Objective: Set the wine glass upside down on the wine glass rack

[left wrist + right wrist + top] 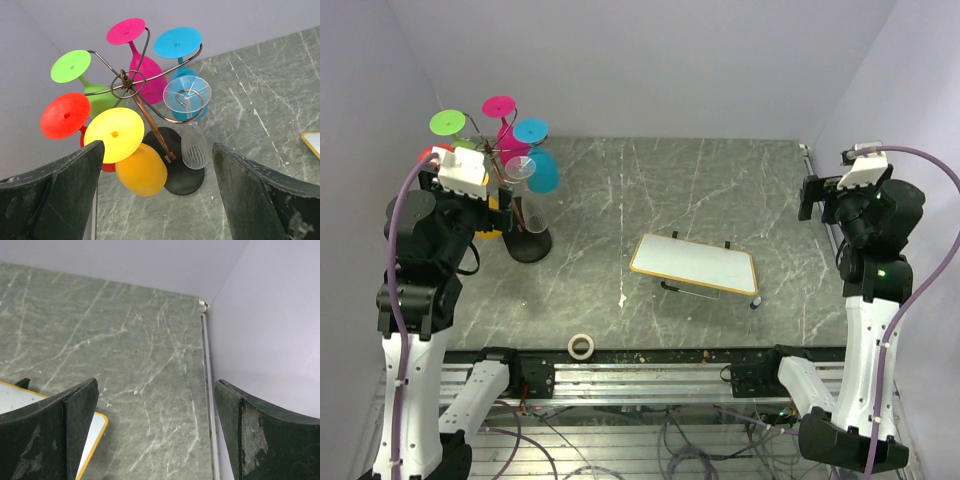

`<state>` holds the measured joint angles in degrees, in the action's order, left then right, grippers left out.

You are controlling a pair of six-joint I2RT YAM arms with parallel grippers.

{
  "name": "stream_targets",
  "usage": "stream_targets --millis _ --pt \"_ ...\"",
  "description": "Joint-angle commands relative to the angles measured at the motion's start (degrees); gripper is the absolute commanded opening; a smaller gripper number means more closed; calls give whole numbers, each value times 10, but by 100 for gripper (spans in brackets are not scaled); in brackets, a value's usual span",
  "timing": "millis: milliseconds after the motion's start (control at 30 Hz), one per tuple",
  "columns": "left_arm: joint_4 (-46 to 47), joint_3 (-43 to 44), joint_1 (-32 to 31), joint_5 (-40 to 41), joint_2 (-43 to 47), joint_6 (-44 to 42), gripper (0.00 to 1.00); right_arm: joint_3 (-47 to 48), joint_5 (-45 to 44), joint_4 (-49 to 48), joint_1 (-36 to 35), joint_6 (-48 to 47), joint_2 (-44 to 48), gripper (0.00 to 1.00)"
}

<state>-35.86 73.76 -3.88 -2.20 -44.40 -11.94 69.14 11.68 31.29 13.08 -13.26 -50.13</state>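
Left pincer hovers open above wine glass hung on rack.

Glasses crowd the rack, seemingly every arm.

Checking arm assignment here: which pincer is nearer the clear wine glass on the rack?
Left. The left pincer hovers open just above the clear wine glass on the rack; the right pincer is far off at the table's right edge.

wine glass hangs inverted on wine glass rack, far left; board centre.
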Motion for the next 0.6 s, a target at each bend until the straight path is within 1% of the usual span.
stream_targets --millis 0,200,333,467,567 --pt "1 11 6 23 22 3 99 19 26 17 4 21 16 100" --pt "-3 5 7 80 42 55 99 -1 22 20 4 24 56 100" --pt "-13 14 7 73 50 67 99 -9 18 19 4 34 75 100" --pt "-10 7 10 68 55 68 99 -9 26 21 4 40 83 100" --pt "-2 -3 12 66 56 67 99 -9 14 18 4 42 81 100"
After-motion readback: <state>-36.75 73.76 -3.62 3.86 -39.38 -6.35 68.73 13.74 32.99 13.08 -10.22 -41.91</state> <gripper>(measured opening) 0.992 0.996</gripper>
